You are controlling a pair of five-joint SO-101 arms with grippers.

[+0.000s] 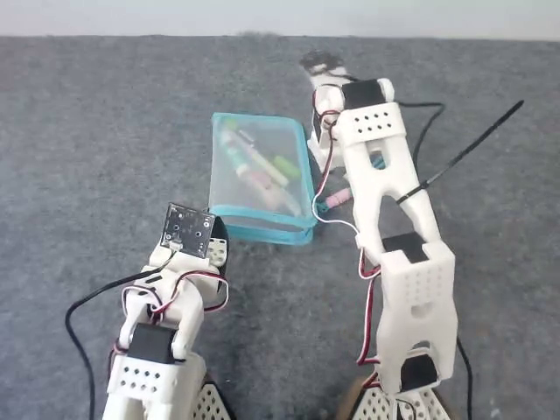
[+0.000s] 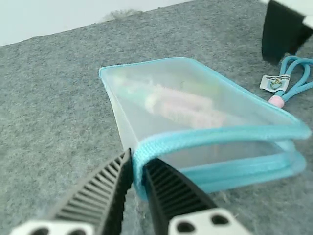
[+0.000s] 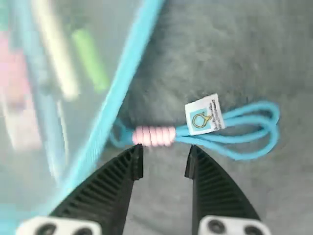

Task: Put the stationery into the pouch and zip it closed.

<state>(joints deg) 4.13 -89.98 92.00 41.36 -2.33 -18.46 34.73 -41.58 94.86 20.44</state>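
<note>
Tools: left tool (image 2: 138,170) is clamped on the turquoise zip edge of the translucent plastic pouch (image 1: 220,188), probably anchoring it for zipping. The right tool (image 3: 164,155) stands spread astride the pink-beaded turquoise pull cord (image 3: 152,136), gripping nothing. The coloured pens (image 1: 254,162) lie inside the pouch, which rests on the grey felt worktop (image 1: 105,131).

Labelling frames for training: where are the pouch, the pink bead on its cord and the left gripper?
pouch (image 1: 258,171), high view, clear top panel.
pink bead (image 3: 152,136), right wrist view, bead's middle.
left gripper (image 2: 138,164), left wrist view, midway between fingertips.
</note>
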